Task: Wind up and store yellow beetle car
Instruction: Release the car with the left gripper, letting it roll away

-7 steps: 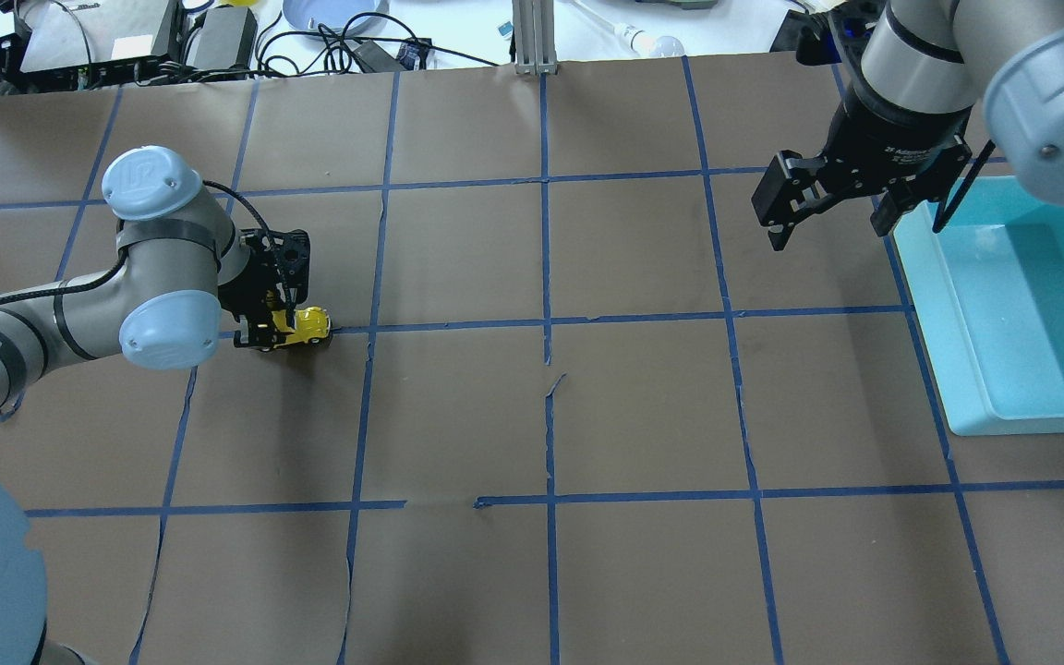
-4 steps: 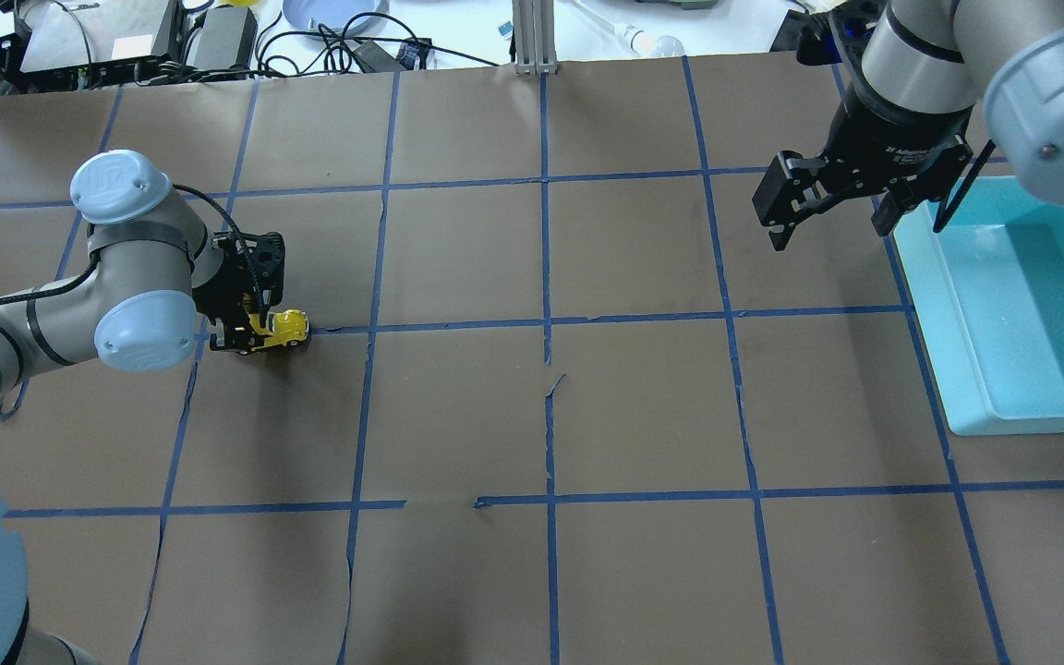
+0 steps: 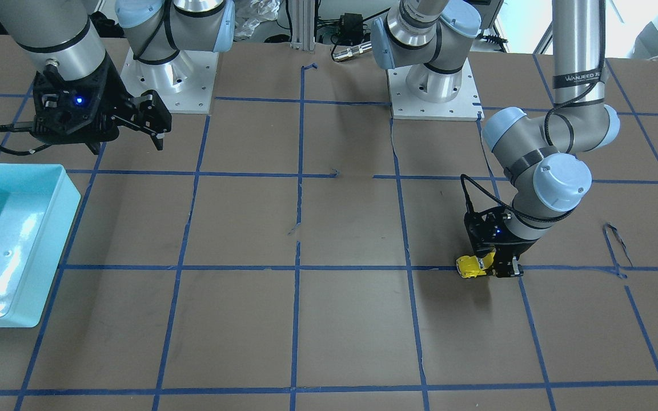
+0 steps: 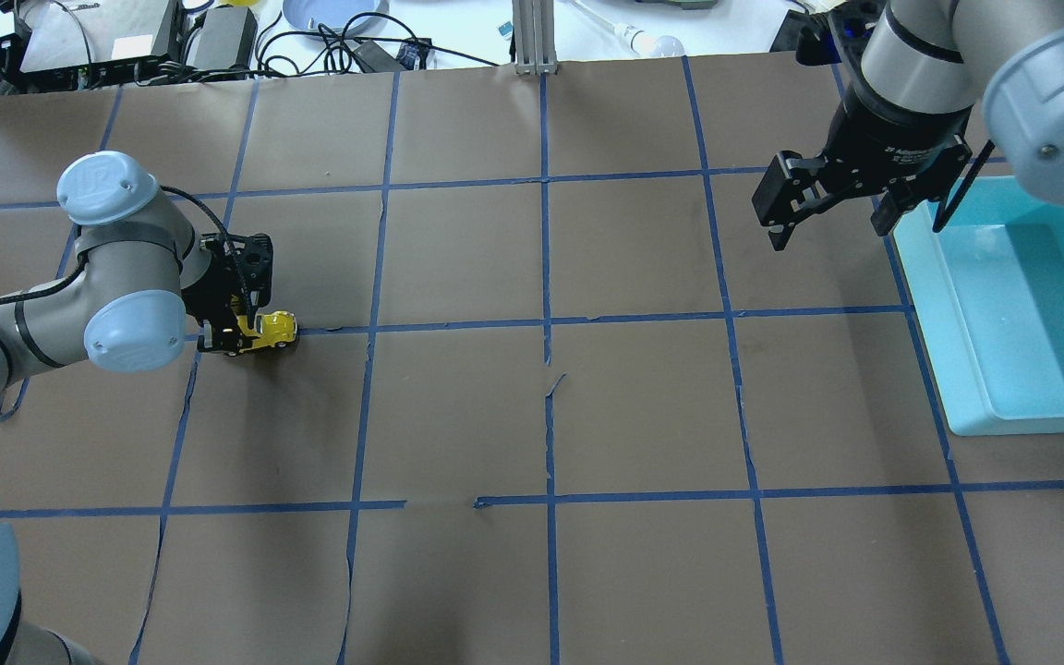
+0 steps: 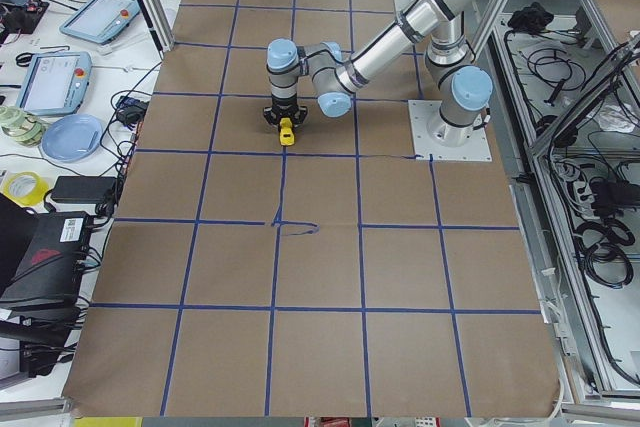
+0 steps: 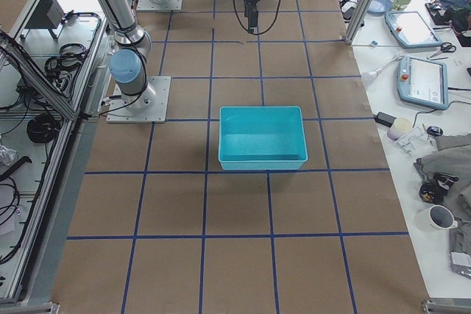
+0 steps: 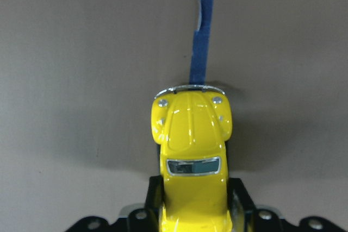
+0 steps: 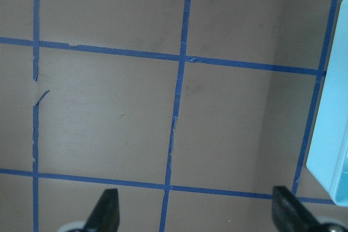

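Observation:
The yellow beetle car (image 4: 273, 330) sits on the brown table on a blue tape line at the left. My left gripper (image 4: 238, 334) is shut on its rear half, low at the table. In the left wrist view the car (image 7: 191, 150) points away from the camera, its nose on the tape, with the fingers at its sides. It also shows in the front-facing view (image 3: 470, 266) and the exterior left view (image 5: 287, 131). My right gripper (image 4: 832, 226) is open and empty, held above the table at the far right beside the bin; its fingertips (image 8: 109, 210) show in the right wrist view.
A light-blue bin (image 4: 1021, 305) stands at the right edge, also in the front-facing view (image 3: 3, 240) and the exterior right view (image 6: 261, 137). Blue tape lines grid the brown paper; some tape is torn near the middle (image 4: 550, 383). Cables and devices lie beyond the far edge.
My left gripper has dragged the yellow car leftward along the tape line, toward the table's left side. The right arm has not moved.

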`<state>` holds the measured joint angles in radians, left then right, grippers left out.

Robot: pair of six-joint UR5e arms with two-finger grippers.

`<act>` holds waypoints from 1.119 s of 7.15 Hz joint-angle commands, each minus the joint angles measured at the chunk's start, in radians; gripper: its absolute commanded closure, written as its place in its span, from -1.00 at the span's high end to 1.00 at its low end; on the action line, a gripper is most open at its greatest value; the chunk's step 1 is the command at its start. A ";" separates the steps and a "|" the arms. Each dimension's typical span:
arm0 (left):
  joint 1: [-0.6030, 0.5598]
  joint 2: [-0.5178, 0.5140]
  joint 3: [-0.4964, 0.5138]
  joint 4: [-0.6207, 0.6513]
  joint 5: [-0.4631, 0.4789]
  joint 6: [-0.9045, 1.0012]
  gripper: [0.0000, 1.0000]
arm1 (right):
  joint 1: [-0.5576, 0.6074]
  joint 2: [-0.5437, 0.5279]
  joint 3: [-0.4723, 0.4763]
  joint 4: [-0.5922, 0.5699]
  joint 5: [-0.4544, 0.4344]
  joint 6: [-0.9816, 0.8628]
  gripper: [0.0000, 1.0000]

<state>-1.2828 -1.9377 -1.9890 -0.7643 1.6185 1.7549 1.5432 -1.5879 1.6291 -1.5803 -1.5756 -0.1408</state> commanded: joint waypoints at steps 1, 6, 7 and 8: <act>0.031 0.000 -0.001 0.000 -0.002 0.050 -0.57 | 0.000 -0.001 -0.002 -0.001 -0.001 0.000 1.00; 0.031 0.000 0.001 0.003 -0.002 0.045 1.00 | -0.002 0.002 -0.008 -0.012 0.000 -0.002 1.00; 0.031 0.000 0.003 0.003 -0.002 0.048 1.00 | 0.000 0.002 -0.002 -0.056 0.003 0.000 1.00; 0.031 0.000 0.003 0.005 -0.002 0.049 1.00 | 0.000 0.002 -0.002 -0.058 0.000 0.000 1.00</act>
<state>-1.2517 -1.9374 -1.9871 -0.7605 1.6168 1.8019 1.5427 -1.5864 1.6260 -1.6216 -1.5744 -0.1416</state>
